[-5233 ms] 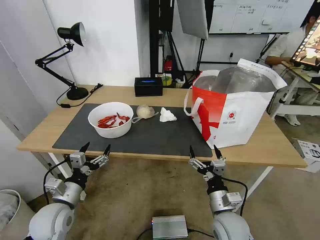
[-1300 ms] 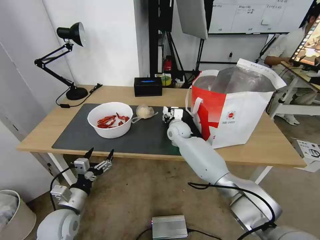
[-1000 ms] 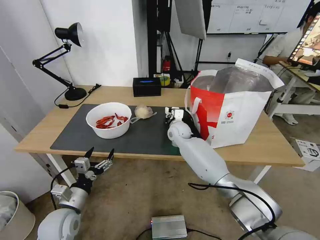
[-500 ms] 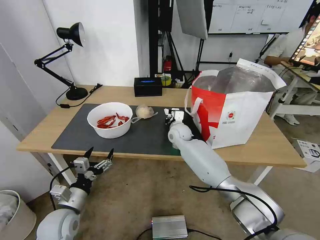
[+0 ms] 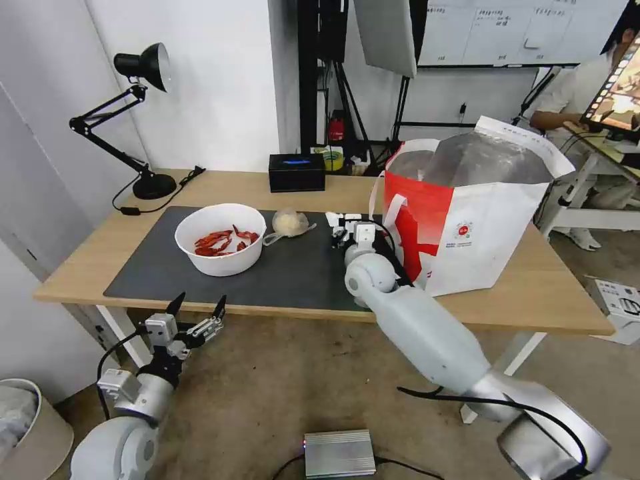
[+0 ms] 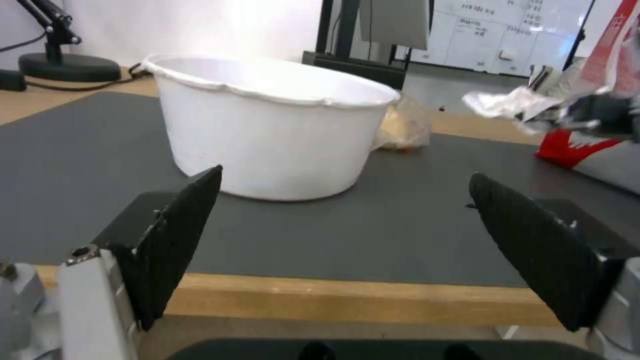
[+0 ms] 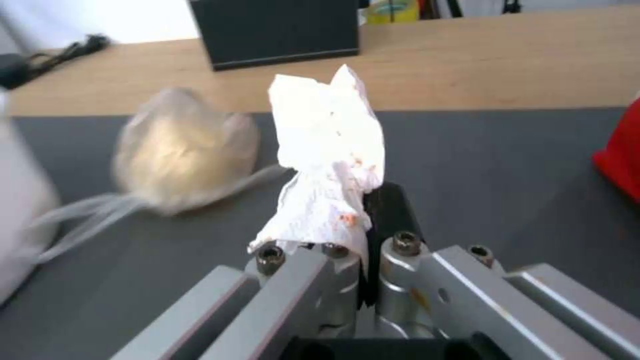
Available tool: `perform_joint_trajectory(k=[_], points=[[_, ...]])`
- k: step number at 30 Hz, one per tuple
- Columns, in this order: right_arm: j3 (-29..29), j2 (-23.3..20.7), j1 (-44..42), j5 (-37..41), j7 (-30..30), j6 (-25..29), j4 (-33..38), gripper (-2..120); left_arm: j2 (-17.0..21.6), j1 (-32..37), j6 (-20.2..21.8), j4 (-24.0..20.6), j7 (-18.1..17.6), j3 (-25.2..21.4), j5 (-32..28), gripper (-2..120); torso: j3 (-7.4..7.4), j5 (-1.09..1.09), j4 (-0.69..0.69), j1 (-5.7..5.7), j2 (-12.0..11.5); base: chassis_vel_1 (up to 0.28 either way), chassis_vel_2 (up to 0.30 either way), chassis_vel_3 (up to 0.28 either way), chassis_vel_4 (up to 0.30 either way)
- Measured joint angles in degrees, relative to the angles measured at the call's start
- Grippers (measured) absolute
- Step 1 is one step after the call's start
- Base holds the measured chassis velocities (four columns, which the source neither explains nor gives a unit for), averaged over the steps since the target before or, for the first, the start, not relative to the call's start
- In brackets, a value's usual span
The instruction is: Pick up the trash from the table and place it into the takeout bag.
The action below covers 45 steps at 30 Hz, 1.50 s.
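Lifted since half a second ago, the right gripper (image 7: 363, 250) now holds the crumpled white tissue (image 7: 330, 165) pinched between its fingers above the dark grey mat (image 5: 293, 273), just beside the white and red foil-lined takeout bag (image 5: 467, 227). One piece of trash seems secured. Farther from that gripper on the light-wood counter (image 5: 533, 293) sit the small clear bag (image 5: 289, 223) and white bowl of red shells (image 5: 220, 239). The left gripper (image 5: 195, 317) hangs spread in front of the counter edge.

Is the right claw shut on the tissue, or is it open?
Shut on it. The right claw has its fingers pinched together on the tissue, which sticks up from them above the mat.
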Motion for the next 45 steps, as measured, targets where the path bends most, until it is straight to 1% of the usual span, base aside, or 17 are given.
perform_joint_trajectory(k=[5,6,10,11,14,15,18,19,22,23,26,27,30,32,34,38,45], points=[[-0.2,-4.0,-4.3,0.2,-0.5,0.8,8.1,0,0.2,0.1,0.1,-0.1,0.0,0.3,0.2,100,0.00,0.00,0.00,0.00,0.0,0.000,0.000,0.000,0.000],[-0.2,-4.0,-4.3,0.2,-0.5,0.8,8.1,0,0.2,0.1,0.1,-0.1,0.0,0.3,0.2,100,0.00,0.00,0.00,0.00,0.0,0.000,0.000,0.000,0.000],[1.0,-8.8,-10.8,-4.5,-3.8,3.3,15.9,0,0.5,-0.1,0.2,-0.3,-0.1,0.5,0.3,100,0.00,0.00,0.00,-0.01,0.0,0.000,0.000,0.000,0.000],[1.0,-8.8,-10.8,-4.5,-3.8,3.3,15.9,0,0.5,-0.1,0.2,-0.3,-0.1,0.5,0.3,100,0.00,0.00,0.00,-0.01,0.0,0.000,0.000,0.000,0.000],[4.4,-11.8,-18.4,-9.7,-7.7,6.6,20.0,0,0.5,-0.1,0.3,-0.3,-0.2,0.5,0.5,100,0.00,0.02,-0.02,-0.01,0.0,0.000,0.000,0.000,0.000],[4.4,-11.8,-18.4,-9.7,-7.7,6.6,20.0,0,0.5,-0.1,0.3,-0.3,-0.2,0.5,0.5,100,0.00,0.02,-0.02,-0.01,0.0,0.000,0.000,0.000,0.000],[9.3,-14.2,-25.8,-15.3,-13.1,11.0,23.0,0,0.5,-0.1,0.3,-0.3,-0.2,0.9,0.8,100,0.00,0.01,-0.01,-0.01,0.0,0.000,0.000,0.000,0.000],[9.3,-14.2,-25.8,-15.3,-13.1,11.0,23.0,0,0.5,-0.1,0.3,-0.3,-0.2,0.9,0.8,100,0.00,0.01,-0.01,-0.01,0.0,0.000,0.000,0.000,0.000],[13.3,-15.5,-31.4,-19.7,-17.0,16.3,25.4,0,0.7,0.0,0.3,-0.3,-0.2,1.4,1.3,100,-0.01,0.01,-0.02,-0.01,0.0,0.000,0.000,0.000,0.000],[13.3,-15.5,-31.4,-19.7,-17.0,16.3,25.4,0,0.7,0.0,0.3,-0.3,-0.2,1.4,1.3,100,-0.01,0.01,-0.02,-0.01,0.0,0.000,0.000,0.000,0.000],[17.3,-15.3,-36.1,-23.5,-18.8,20.4,27.9,0,0.6,0.0,0.3,-0.6,-0.2,1.8,1.6,100,-0.01,0.01,-0.01,-0.01,0.0,0.000,0.000,0.000,0.000],[17.3,-15.3,-36.1,-23.5,-18.8,20.4,27.9,0,0.6,0.0,0.3,-0.6,-0.2,1.8,1.6,100,-0.01,0.01,-0.01,-0.01,0.0,0.000,0.000,0.000,0.000],[22.3,-14.1,-41.3,-25.4,-20.2,23.2,30.5,0,0.5,0.1,0.3,-1.1,-0.2,1.6,1.6,100,-0.01,0.00,-0.01,-0.01,0.0,0.000,0.000,0.000,0.000],[23.1,-13.9,-42.1,-25.8,-20.5,23.8,30.8,0,0.5,0.2,0.3,-1.2,-0.2,1.5,1.6,100,-0.01,0.01,-0.01,-0.01,0.0,0.000,0.000,0.000,0.000],[25.9,-13.0,-44.9,-27.6,-21.9,26.4,31.7,0,0.5,0.4,0.3,-1.3,-0.3,1.2,1.5,100,-0.01,0.00,-0.01,-0.01,0.0,0.000,0.000,0.000,0.000],[29.0,-11.4,-47.8,-29.5,-23.0,28.9,32.6,0,0.5,0.5,0.3,-1.4,-0.3,1.0,1.4,100,-0.01,0.00,-0.01,-0.01,0.0,0.000,0.000,0.000,0.000],[31.9,-9.4,-49.3,-31.1,-23.8,31.6,33.4,0,0.5,0.6,0.3,-1.4,-0.2,1.0,1.4,100,0.00,0.00,-0.02,-0.01,0.0,0.000,0.000,0.000,0.000]])
